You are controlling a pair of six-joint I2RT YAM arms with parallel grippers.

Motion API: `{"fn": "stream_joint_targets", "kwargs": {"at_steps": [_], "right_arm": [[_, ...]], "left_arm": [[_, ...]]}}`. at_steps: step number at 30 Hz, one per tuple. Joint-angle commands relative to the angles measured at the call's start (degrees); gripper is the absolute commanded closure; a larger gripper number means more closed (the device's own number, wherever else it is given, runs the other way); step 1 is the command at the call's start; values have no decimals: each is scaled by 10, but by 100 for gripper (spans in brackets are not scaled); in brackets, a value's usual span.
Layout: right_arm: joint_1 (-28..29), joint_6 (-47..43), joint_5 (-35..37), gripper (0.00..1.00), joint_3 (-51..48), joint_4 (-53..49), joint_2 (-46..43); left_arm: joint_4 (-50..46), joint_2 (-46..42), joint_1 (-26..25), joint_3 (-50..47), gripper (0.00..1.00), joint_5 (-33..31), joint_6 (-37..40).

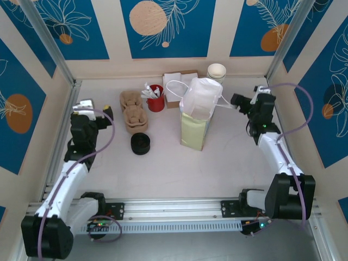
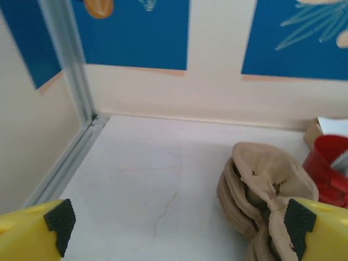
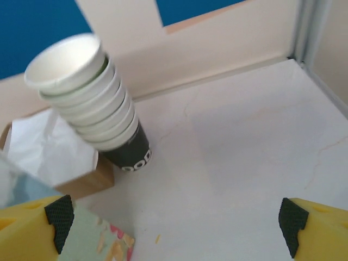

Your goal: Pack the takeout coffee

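Observation:
The takeout coffee is out of view. A tall paper bag [image 1: 197, 115] with a white top and handles stands upright in the middle of the table; its patterned corner [image 3: 89, 244] shows in the right wrist view. My left gripper [image 1: 93, 109] hovers at the left, open and empty, its pads [image 2: 60, 220] wide apart beside the stack of brown cup carriers [image 2: 266, 185]. My right gripper [image 1: 249, 97] is open and empty right of the bag, facing the nested lidless cups [image 3: 87, 92].
A squat stack of black lids [image 1: 140, 143] lies left of the bag. Cup carriers [image 1: 133, 111], a red cup of stirrers [image 1: 155, 99], a napkin box [image 1: 175, 84] and the cup stack [image 1: 216, 72] line the back. Walls enclose three sides.

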Motion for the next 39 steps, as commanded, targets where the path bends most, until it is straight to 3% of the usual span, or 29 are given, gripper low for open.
{"fn": "stream_joint_targets", "kwargs": {"at_steps": [1,5,10,15,21,31,39], "right_arm": [[-6,88,11,1,97,-178,13],[-8,110,-51,1,237,-275,81],[-1,117,-99,5,389,-326,183],[10,119,-89,17,568,-415,305],[25,113,-62,26,704,-474,422],[41,98,-52,41,853,-524,549],[53,90,-66,54,883,-518,585]], "left_arm": [[-194,-13,-5,82,0,-53,-78],[-288,-17,-5,153,0,-47,-98],[-346,-25,-5,200,0,10,-112],[-391,-10,-5,235,0,66,-90],[-411,-17,-5,243,0,81,-82],[-431,-13,-4,259,0,89,-83],[-443,-10,-5,260,0,83,-86]]}}
